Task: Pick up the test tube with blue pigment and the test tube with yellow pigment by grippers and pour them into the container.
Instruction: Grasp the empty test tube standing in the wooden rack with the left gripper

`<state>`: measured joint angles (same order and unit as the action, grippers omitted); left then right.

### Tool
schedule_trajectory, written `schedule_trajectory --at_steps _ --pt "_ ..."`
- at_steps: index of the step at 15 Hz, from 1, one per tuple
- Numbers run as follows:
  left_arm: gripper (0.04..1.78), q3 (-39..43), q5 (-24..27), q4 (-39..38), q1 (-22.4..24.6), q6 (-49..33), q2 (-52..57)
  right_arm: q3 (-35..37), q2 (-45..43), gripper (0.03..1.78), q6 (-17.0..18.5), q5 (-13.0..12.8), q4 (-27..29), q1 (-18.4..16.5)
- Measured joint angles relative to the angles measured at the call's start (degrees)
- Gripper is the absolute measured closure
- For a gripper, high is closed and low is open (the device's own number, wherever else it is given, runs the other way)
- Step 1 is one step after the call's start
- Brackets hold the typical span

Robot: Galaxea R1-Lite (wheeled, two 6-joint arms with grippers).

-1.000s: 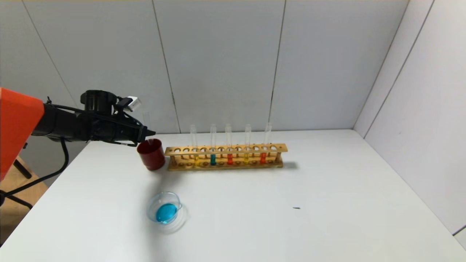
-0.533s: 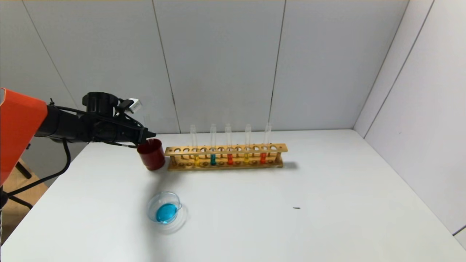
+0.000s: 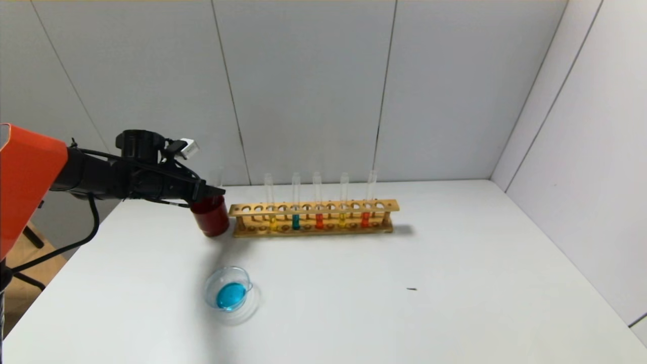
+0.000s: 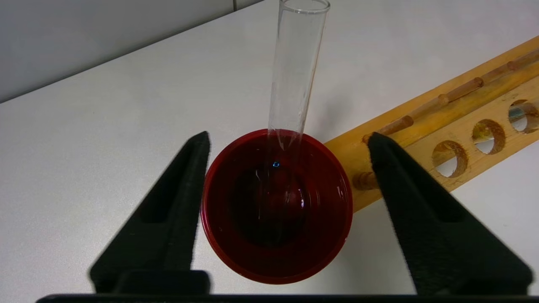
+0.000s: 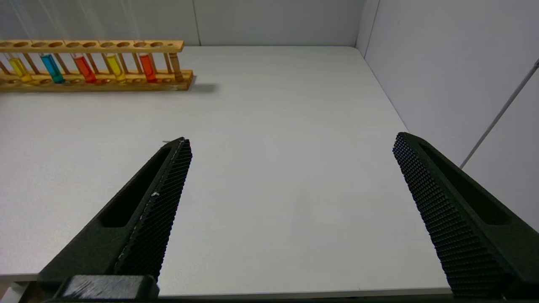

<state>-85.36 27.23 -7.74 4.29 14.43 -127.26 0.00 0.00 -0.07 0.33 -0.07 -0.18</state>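
Observation:
My left gripper (image 3: 217, 191) hovers over the dark red cup (image 3: 211, 218), also in the left wrist view (image 4: 288, 134), with its jaws wide open on either side of the cup (image 4: 276, 252). An empty clear tube (image 4: 294, 75) with a tiny blue drop stands loose in the cup, leaning on its rim, touched by neither finger; it shows faintly in the head view (image 3: 216, 178). The clear glass container (image 3: 228, 289) holds a pool of blue liquid. Two yellow tubes (image 3: 272, 222) (image 3: 342, 220) stand in the wooden rack (image 3: 313, 207). My right gripper (image 5: 292, 139) is open and empty.
The rack also holds a teal tube (image 3: 295, 221) and two orange-red tubes (image 3: 319, 221) (image 3: 365, 219). It touches the red cup's side. Grey walls close the table at the back and right. A small dark speck (image 3: 412, 289) lies on the white table.
My left gripper has opened over the red cup. The clear tube was let go and now stands in the cup.

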Motion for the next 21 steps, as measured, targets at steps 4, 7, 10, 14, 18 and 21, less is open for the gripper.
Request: schedule_trajectory --at_steps 4,7,10,14,18,21 --pt "0.10 0.18 -0.04 -0.02 0.00 -0.02 0.88 0.00 0.00 0.06 0.00 0.00 0.00 0.00" --pt "0.07 1.02 -0.04 -0.02 0.22 -0.20 3.66 0.00 0.00 0.06 0.00 -0.02 0.00 0.00" --pt "0.07 4.44 0.05 -0.02 0.34 -0.24 8.94 0.00 0.00 0.06 0.00 0.00 0.00 0.00" --pt "0.07 11.79 0.18 -0.02 -0.27 -0.82 17.48 0.00 0.00 0.06 0.00 -0.02 0.02 0.02" --pt "0.07 20.97 0.16 -2.49 -3.30 -1.16 24.86 0.00 0.00 0.06 0.00 0.00 0.00 0.00" --pt "0.07 29.18 -0.91 -11.24 -7.49 -2.83 27.34 0.00 0.00 0.06 0.00 0.00 0.00 0.02"
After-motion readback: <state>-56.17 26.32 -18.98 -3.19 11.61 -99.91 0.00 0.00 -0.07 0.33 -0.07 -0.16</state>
